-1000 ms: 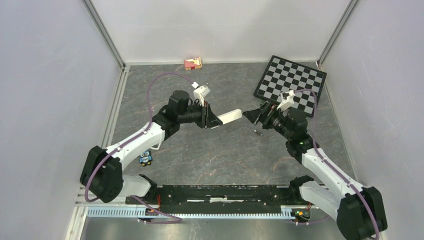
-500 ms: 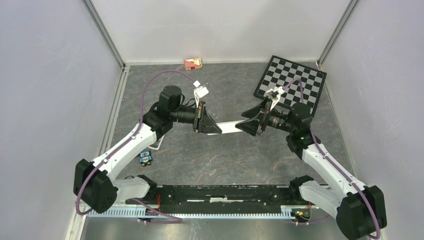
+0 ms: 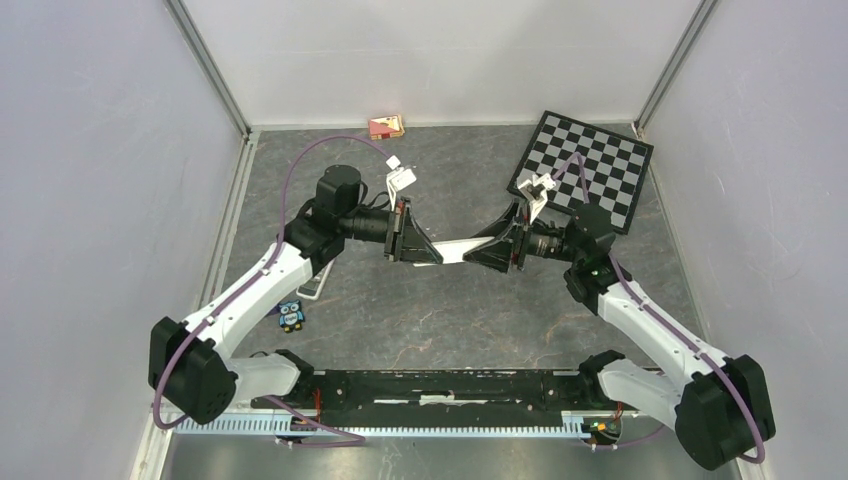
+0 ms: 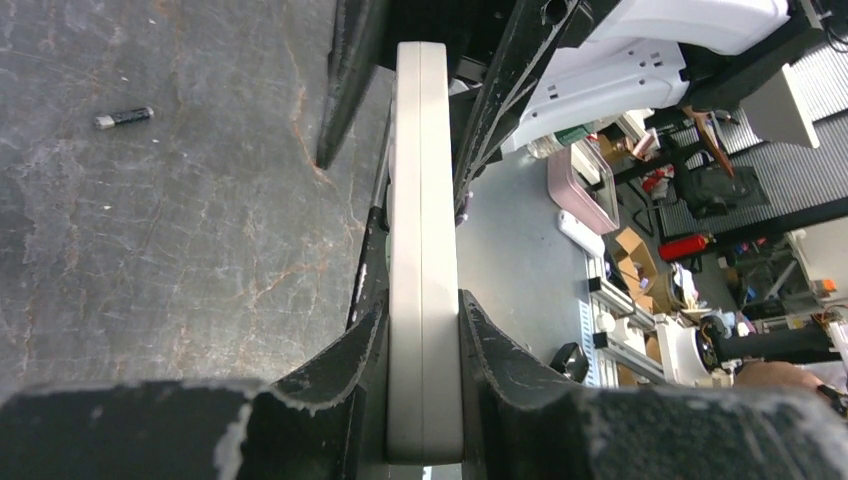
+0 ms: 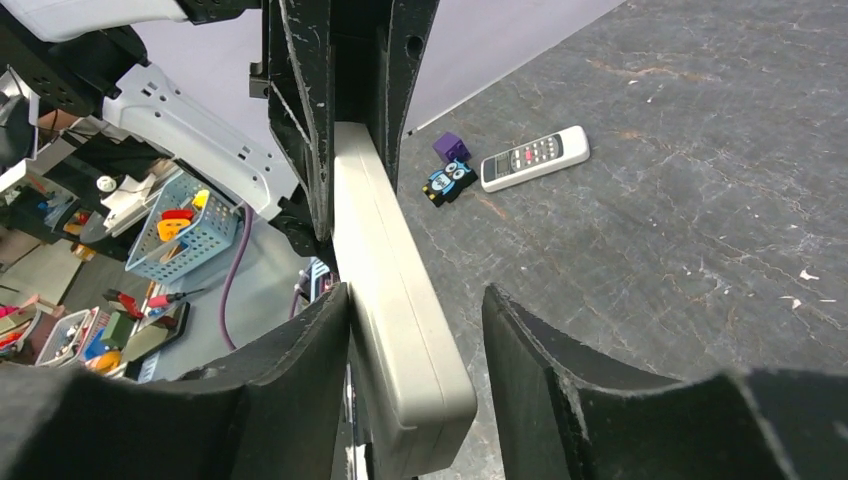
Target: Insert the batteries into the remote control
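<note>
Remote control (image 3: 458, 250) is hanging in mid-air btwn the two arms, over the middle of the desk (image 3: 440, 320), roughly flat w/ a wide face up. L gripper (image 4: 423, 310) is clamping one end of it: both jaws are pressing flat against the wide faces w/ no gap, so I'm reading that as a firm hold. R gripper (image 5: 415, 300) is straddling the opposite end. In the R wrist view I'm seeing one jaw lying against the casing while the other is standing off it w/ a clear gap, so those jaws are open around the remote, not pinching it. The two grippers are facing each other nearly nose to nose along the remote's length.

One battery (image 4: 123, 117) is lying on its side on the desk, well apart from the held remote; it's dark w/ a pale end.

A 2nd remote (image 5: 535, 157) is lying flat on the desk, buttons up, partly under the L arm in the top view. An owl toy (image 5: 447, 184) is sitting near it, w/ a purple cube (image 5: 451, 147) just beside the owl. A checkerboard (image 3: 582, 168) is lying at the far R corner, and a small red box (image 3: 386, 127) is sitting by the back wall.
</note>
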